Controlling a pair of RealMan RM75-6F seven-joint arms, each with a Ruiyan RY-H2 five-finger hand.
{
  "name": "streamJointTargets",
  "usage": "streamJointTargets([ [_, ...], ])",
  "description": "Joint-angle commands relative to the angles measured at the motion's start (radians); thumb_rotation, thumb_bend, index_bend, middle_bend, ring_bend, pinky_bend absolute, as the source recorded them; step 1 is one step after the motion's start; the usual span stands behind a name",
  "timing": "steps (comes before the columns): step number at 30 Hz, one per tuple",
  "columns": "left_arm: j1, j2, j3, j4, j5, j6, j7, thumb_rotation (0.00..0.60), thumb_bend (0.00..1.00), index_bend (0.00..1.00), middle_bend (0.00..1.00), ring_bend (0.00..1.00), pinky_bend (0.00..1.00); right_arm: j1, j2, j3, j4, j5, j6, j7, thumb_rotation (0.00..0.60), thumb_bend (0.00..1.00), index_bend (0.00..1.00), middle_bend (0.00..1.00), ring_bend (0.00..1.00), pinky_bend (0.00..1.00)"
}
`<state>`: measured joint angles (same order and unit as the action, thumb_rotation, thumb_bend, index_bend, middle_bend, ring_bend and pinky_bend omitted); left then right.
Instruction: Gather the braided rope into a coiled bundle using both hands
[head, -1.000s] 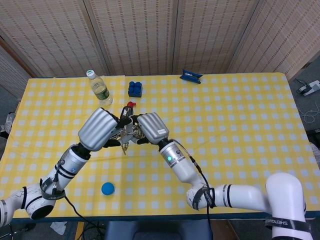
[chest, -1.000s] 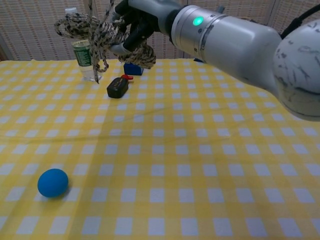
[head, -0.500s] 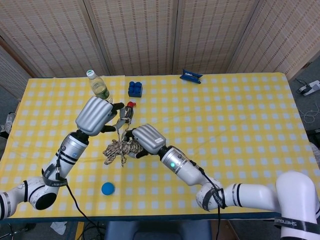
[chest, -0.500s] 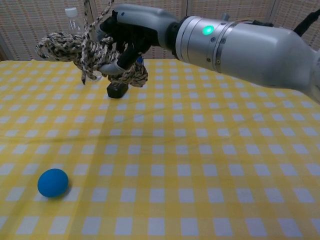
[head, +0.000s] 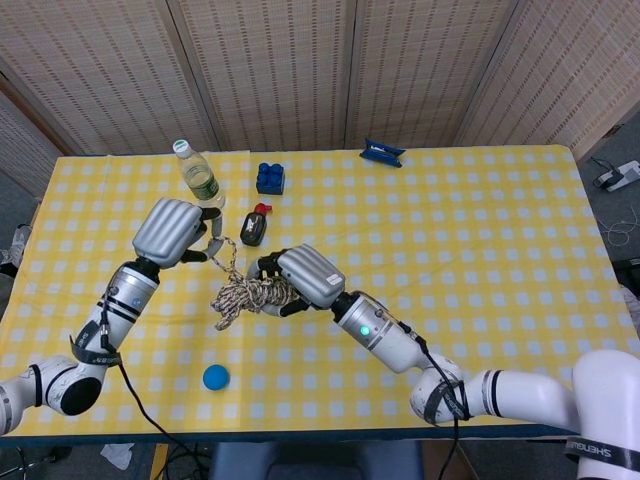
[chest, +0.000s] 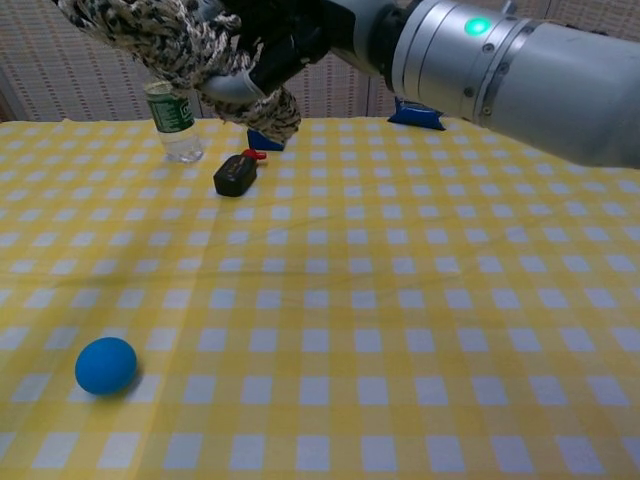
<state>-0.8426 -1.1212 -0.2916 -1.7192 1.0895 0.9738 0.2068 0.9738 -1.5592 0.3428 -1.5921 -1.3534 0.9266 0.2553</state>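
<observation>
The braided rope (head: 248, 294) is a speckled beige and black bundle, held over the yellow checked table (head: 480, 230) left of centre. My right hand (head: 305, 276) grips the bundle from its right side. In the chest view the braided rope (chest: 165, 42) fills the top left, with the right hand (chest: 290, 40) wrapped around it. One thin strand runs up and to the left from the bundle to my left hand (head: 172, 232), whose fingers seem to pinch it. The left hand does not show in the chest view.
A water bottle (head: 198, 178) and a blue block (head: 270, 178) stand behind the hands. A black device with a red tip (head: 254, 228) lies just behind the bundle. A blue ball (head: 215, 377) sits near the front edge, and a blue packet (head: 382, 153) lies at the back.
My left hand has pulled away to the left, stretching a strand out of the bundle. The right hand has kept its grip on the bundle, which now sits higher in the chest view.
</observation>
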Motion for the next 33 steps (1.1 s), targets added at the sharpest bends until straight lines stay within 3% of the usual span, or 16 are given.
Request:
streamJointTargets([
  [1,0.004,-0.001,0.009,0.005,-0.011,-0.005,0.006,0.6,0.37,0.74,0.98,0.94,1.0,-0.011,0.006,0.002,-0.002,-0.017,0.024,0.024,0.6,0.41,0.74,0.65,0.5,0.52],
  [17,0.033,-0.016,0.058,0.018,-0.041,-0.008,0.025,0.6,0.37,0.74,0.98,0.94,1.0,-0.043,0.048,0.013,-0.015,-0.056,0.109,0.092,0.6,0.41,0.75,0.66,0.51,0.52],
  [33,0.076,-0.038,0.083,0.043,0.017,-0.014,-0.085,0.6,0.37,0.79,1.0,0.97,1.0,-0.049,0.056,0.023,-0.013,-0.044,0.135,0.102,0.6,0.41,0.75,0.66,0.52,0.52],
])
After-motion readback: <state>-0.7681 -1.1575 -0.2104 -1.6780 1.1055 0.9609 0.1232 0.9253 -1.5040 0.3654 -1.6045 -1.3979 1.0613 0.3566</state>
